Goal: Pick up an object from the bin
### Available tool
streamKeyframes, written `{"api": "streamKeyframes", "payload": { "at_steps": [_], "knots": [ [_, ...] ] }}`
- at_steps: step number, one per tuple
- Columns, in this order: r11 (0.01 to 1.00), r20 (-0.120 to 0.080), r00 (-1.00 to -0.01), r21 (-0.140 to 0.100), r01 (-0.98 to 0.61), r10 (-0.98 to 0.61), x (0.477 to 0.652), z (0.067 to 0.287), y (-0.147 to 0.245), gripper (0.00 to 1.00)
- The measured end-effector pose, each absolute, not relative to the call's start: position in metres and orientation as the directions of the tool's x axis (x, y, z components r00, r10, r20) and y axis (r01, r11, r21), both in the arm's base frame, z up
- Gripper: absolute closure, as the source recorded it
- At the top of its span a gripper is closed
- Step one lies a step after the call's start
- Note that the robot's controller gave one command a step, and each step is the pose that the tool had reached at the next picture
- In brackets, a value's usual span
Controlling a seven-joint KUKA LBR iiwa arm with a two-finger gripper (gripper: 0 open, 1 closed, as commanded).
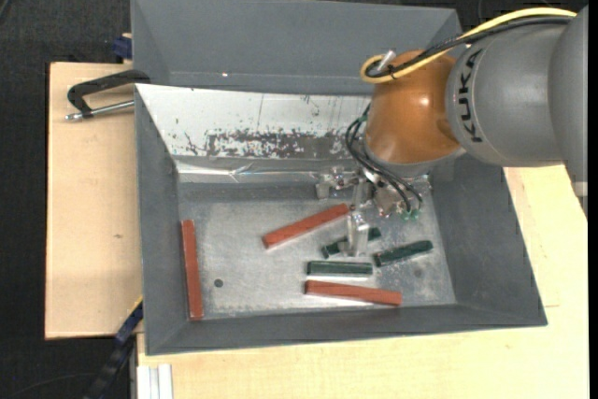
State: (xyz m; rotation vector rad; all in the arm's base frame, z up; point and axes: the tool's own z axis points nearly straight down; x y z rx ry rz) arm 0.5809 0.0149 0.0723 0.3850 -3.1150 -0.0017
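Nearest the front, a red stick [352,294], with a dark green stick [339,268] just behind it. The gripper [356,243] hangs mid-bin, a short green piece [334,249] just to its left. Clenched or released? Can't tell. A slanted red stick [306,227] lies farther left.

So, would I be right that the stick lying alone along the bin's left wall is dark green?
Not quite. The camera view shows that the stick lying alone along the bin's left wall is red. The dark green sticks lie on the right side, beside the gripper.
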Motion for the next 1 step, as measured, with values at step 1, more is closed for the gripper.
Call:
{"api": "streamKeyframes", "payload": {
  "at_steps": [1],
  "knots": [
    [0.970, -0.005, -0.970, 0.000, -0.243, -0.243, 0.5835, 0.0761, 0.0149, 1.00]
  ]
}}
